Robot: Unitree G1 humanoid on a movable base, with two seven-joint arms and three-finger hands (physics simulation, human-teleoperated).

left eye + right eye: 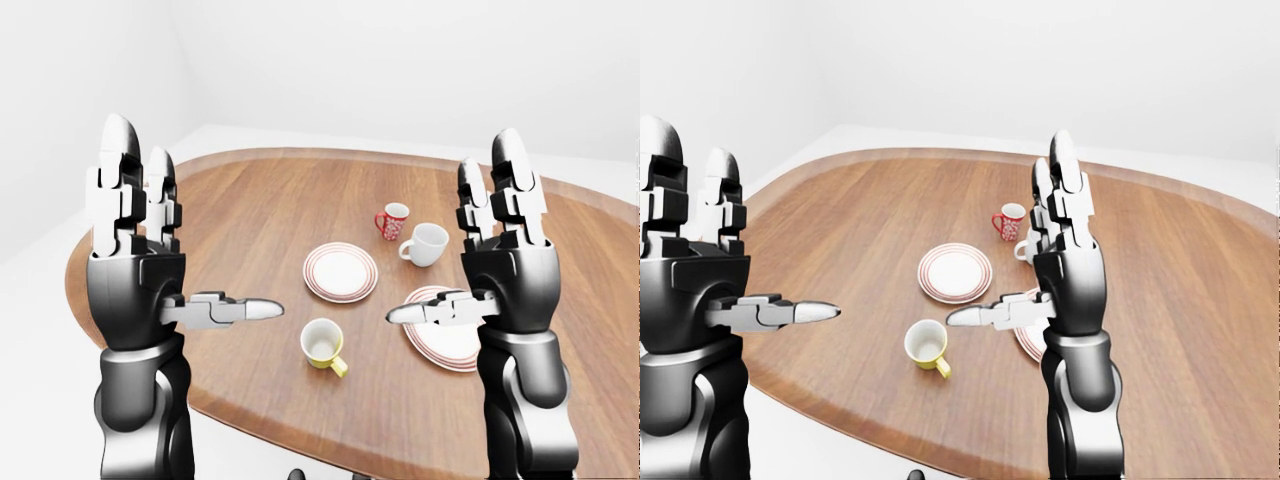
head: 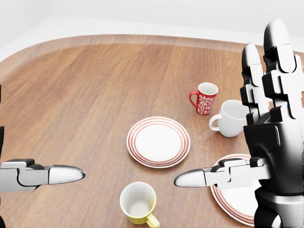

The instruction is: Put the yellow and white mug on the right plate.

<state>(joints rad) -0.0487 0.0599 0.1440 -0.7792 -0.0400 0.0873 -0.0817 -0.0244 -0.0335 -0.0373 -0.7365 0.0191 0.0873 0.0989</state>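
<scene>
Mug (image 1: 323,343), yellow and white, is standing upright on the desk (image 1: 250,220), lying at about seven o'clock from the right hand (image 1: 505,262), nearer it than the left hand (image 1: 135,255); both are hovering wide, holding nothing

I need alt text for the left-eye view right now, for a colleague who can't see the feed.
Two black robot hands, left and right, are raised open and empty above an oval wooden table. Between them stands a yellow and white mug, with two red-ringed white plates, a red patterned mug and a plain white mug nearby.
</scene>
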